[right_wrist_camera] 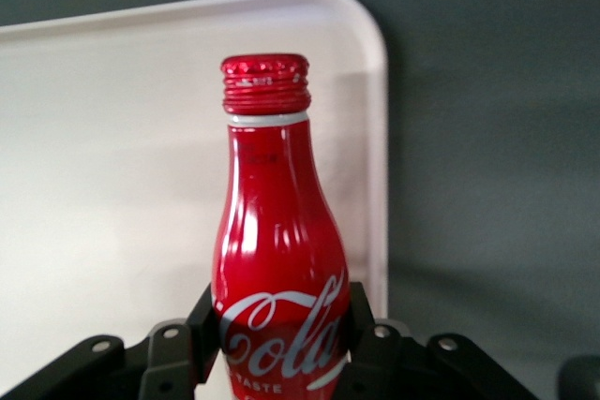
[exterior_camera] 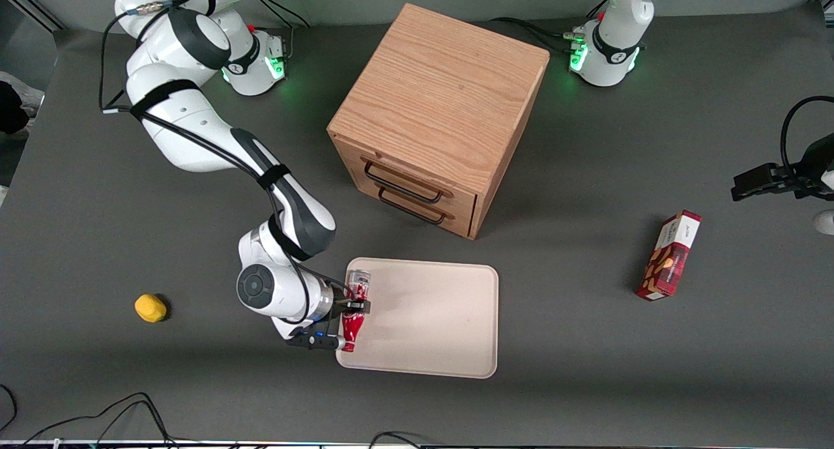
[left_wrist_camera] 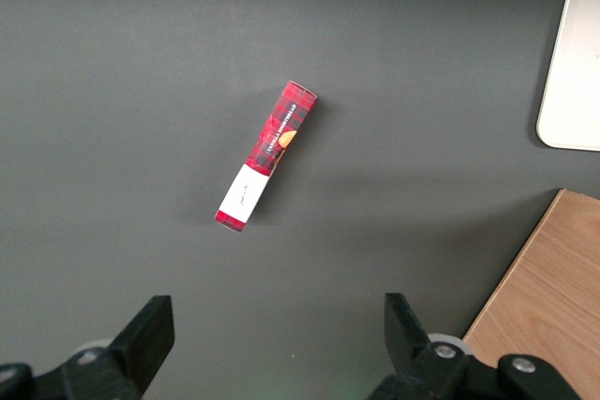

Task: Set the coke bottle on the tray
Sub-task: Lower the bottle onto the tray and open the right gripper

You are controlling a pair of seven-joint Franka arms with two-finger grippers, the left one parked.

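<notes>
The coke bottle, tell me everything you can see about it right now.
The coke bottle is small, glossy red and contoured, metallic-looking, with a ribbed red cap above a thin white ring and a white script logo across its body. In the front view its silver base shows. The gripper is shut on its lower body, one finger on each side, holding it lying sideways over the edge of the tray at the working arm's end. Whether it touches the tray cannot be told.

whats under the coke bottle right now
The tray: the coke bottle, clamped in the end effector, is over its edge nearest the working arm. Whether the bottle touches the tray cannot be seen; the end effector covers that spot.
</notes>
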